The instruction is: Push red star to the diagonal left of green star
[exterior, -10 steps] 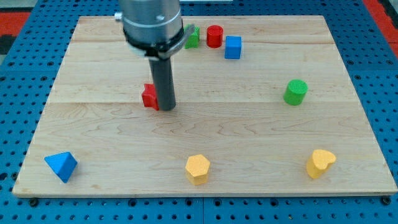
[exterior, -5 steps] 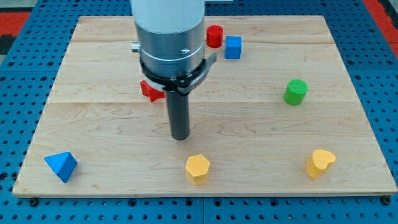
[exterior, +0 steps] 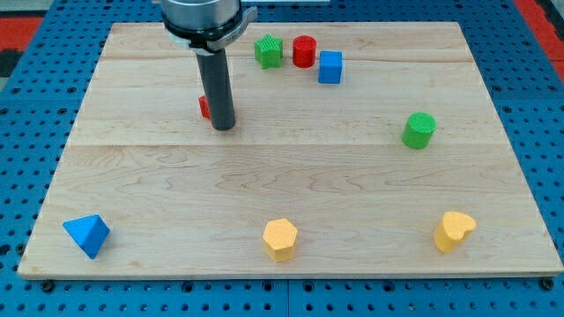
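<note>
The red star (exterior: 204,107) lies on the wooden board, left of centre, mostly hidden behind my rod; only a sliver shows at the rod's left. My tip (exterior: 223,127) rests on the board right beside it, on its lower right side. The green star (exterior: 268,50) sits near the view's top, up and to the right of the red star, with a gap between them.
A red cylinder (exterior: 304,51) and a blue cube (exterior: 330,67) stand right of the green star. A green cylinder (exterior: 419,130) is at the right. A blue pyramid (exterior: 87,234), a yellow hexagon (exterior: 280,239) and a yellow heart (exterior: 454,231) line the bottom edge.
My tip swung down toward the board's middle, then came back up against the red star. The red star has shifted upward and slightly left.
</note>
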`<action>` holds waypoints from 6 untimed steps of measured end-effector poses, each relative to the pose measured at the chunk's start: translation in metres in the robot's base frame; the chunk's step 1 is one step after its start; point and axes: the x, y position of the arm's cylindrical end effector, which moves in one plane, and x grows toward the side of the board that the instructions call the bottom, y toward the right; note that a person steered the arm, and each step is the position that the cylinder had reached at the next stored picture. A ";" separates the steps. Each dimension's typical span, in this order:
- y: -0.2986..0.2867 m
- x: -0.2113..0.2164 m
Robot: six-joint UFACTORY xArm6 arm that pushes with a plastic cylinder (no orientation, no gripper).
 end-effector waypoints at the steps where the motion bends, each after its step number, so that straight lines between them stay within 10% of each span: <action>1: 0.001 -0.031; 3: 0.001 -0.066; 6: -0.066 0.040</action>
